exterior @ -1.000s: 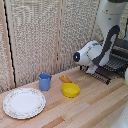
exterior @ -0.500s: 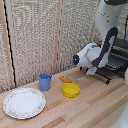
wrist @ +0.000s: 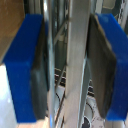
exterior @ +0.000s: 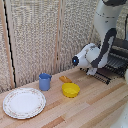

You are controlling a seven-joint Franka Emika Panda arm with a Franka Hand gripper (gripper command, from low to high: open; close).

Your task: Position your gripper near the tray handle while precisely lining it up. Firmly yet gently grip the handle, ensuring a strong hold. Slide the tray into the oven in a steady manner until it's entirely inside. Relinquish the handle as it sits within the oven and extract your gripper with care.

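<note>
In the exterior view the white arm reaches down at the right, and my gripper (exterior: 96, 70) sits at the front edge of the dark wire tray (exterior: 114, 67). The tray sticks out of the black and silver oven (exterior: 120, 49) at the right edge. In the wrist view my gripper (wrist: 70, 65) has its blue-tipped fingers (wrist: 20, 70) on either side of the tray handle (wrist: 80, 60), a blurred metal rail. One pad lies against the rail and the other is close beside it. More rack bars show behind the rail.
On the wooden table stand a yellow bowl (exterior: 70, 90), a blue cup (exterior: 45, 81), a small orange object (exterior: 65, 79) and a round patterned plate (exterior: 23, 102), all to the exterior view's left of the arm. A woven screen forms the back wall.
The arm and tray stay almost where they were; no clear movement shows in the exterior view.
</note>
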